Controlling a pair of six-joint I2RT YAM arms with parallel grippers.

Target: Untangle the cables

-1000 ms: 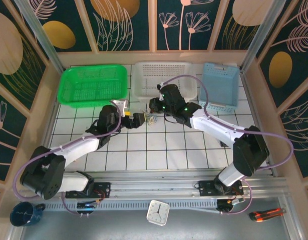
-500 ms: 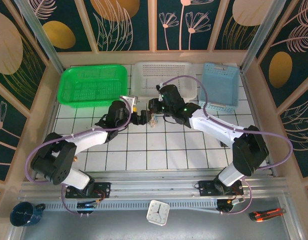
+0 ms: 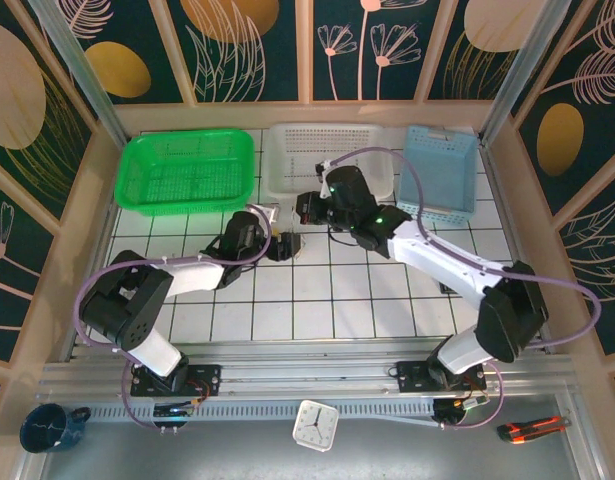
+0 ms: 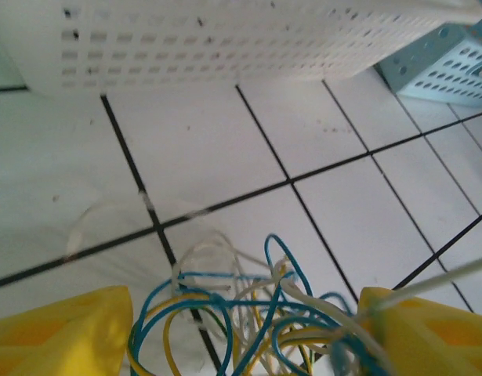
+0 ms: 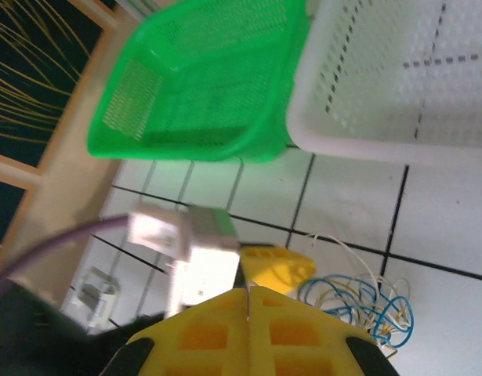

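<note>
The cables [image 4: 256,309] are a small tangle of blue, yellow and white wires on the tiled table [image 3: 317,290], lying between the wide-apart yellow fingers [image 4: 52,333] of my left gripper [image 4: 241,341], which is open around them. One white strand [image 4: 452,276] runs taut to the right out of the tangle. In the top view the left gripper [image 3: 284,245] sits at the cables [image 3: 294,240], with my right gripper [image 3: 305,212] just behind them. The right gripper [image 5: 248,294] has its fingers pressed together, seemingly on that thin strand, above the cables [image 5: 358,301].
Three baskets line the back: green basket [image 3: 187,172], white basket [image 3: 287,165] and blue basket [image 3: 442,170]. The white basket [image 4: 225,39] stands close behind the tangle. Open tiles stretch toward the arm bases.
My left gripper has slid right until the tangle lies between its fingers. My right gripper has risen slightly.
</note>
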